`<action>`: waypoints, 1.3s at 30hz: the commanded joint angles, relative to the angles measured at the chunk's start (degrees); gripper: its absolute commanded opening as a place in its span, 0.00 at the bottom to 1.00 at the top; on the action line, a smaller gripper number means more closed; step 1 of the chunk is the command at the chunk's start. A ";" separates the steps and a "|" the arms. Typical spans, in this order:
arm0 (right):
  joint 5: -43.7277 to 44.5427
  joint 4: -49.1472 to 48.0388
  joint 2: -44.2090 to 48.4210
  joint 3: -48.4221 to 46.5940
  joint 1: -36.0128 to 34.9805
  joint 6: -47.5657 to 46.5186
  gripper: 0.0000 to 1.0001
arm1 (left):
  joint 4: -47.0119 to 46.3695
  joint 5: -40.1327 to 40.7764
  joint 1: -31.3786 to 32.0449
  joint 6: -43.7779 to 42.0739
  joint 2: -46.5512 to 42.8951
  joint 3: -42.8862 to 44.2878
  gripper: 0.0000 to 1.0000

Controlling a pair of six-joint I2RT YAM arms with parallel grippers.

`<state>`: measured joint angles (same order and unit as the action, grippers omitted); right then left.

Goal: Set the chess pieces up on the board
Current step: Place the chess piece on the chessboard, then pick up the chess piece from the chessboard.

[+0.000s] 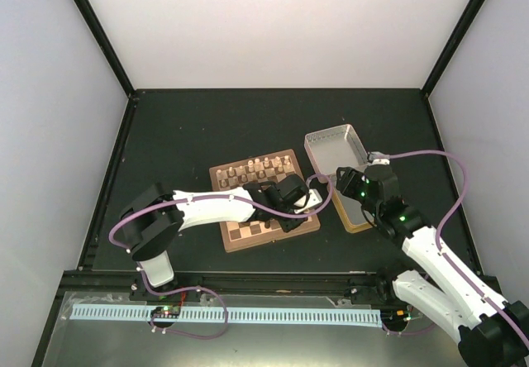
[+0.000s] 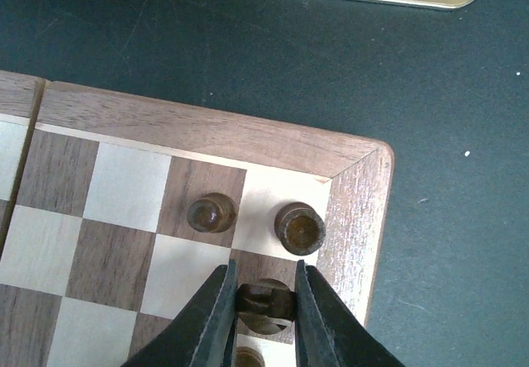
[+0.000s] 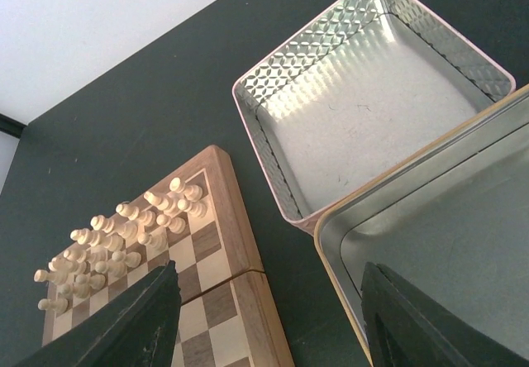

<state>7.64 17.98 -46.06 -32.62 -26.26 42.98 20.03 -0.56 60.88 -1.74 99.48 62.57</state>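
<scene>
The board (image 1: 248, 228) lies mid-table, with pale cream pieces (image 1: 256, 169) in rows along its far edge. My left gripper (image 2: 264, 297) is shut on a dark brown piece (image 2: 266, 302) over a dark square beside the board's rim (image 2: 207, 127), near a corner. Two more dark pieces (image 2: 211, 213) (image 2: 299, 228) stand upright just beyond it, and another (image 2: 248, 357) shows at the frame's bottom. My right gripper (image 3: 273, 326) is open and empty, hovering between the board (image 3: 223, 284) and the tins. The pale pieces (image 3: 116, 243) also show in the right wrist view.
A silver tin half with a pink rim (image 3: 372, 111) stands empty right of the board. A gold-rimmed tin half (image 3: 446, 251) overlaps it on the near side. Both show in the top view (image 1: 335, 148). Black rails edge the dark table.
</scene>
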 commanded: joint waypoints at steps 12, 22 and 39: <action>-1.04 -2.24 0.27 0.81 0.33 -0.19 0.61 | -1.22 1.13 0.28 -1.28 1.46 0.89 0.27; -2.03 -1.76 0.80 0.22 0.33 -0.33 0.61 | 0.02 2.32 0.20 -0.50 -1.11 1.06 0.30; -14.62 -0.06 -7.81 -5.52 0.33 -7.11 0.61 | -1.06 7.34 -7.08 14.54 -24.32 -5.83 0.59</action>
<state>-1.48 17.26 -50.54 -34.70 -26.26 39.72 19.35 2.96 56.93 6.20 81.62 59.53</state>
